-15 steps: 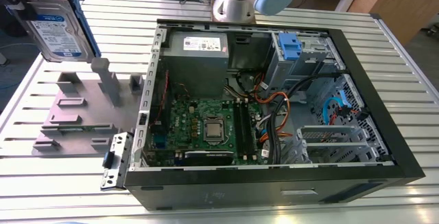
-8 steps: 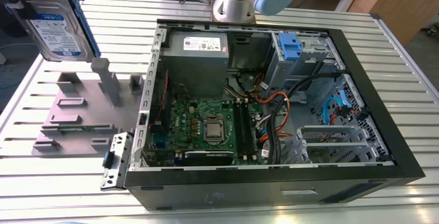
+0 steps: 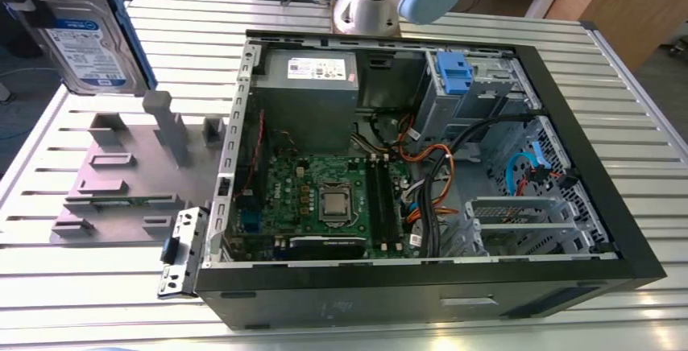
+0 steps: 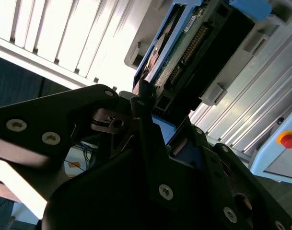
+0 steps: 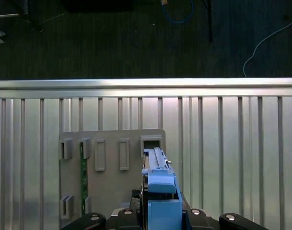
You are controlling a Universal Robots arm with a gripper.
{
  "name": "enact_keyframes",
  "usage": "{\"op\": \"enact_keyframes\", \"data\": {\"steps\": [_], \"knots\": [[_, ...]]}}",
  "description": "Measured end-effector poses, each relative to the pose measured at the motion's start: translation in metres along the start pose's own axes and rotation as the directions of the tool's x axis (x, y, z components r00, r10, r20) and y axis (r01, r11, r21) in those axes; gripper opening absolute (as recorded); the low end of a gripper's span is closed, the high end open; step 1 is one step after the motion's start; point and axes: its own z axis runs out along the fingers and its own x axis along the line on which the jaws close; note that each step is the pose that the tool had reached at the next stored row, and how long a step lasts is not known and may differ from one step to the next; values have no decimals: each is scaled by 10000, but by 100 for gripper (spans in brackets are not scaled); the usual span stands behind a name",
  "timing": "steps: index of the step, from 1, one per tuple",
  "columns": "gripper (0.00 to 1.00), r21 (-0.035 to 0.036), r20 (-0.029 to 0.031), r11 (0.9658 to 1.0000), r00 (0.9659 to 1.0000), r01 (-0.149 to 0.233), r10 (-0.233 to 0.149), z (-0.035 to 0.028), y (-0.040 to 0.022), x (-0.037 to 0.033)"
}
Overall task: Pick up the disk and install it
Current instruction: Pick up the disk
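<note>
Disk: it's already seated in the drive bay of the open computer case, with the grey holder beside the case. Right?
Not seated. The exterior view shows the disk outside the computer case, up over the grey holder beside it; in the second wrist view the pincer grips it.

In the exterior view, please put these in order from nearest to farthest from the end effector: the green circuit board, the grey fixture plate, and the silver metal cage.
The end effector holds the disk at the exterior view's upper left.
1. Grey fixture plate: on the table, just below the disk.
2. Green circuit board: middle of the computer case.
3. Silver metal cage: in the case, at the view's right.
</note>
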Motion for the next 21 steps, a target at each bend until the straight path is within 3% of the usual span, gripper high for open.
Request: {"op": "enact_keyframes", "data": {"steps": [21], "knots": [[37,0,0,10000,10000,0,0,-59,0,0]]}}
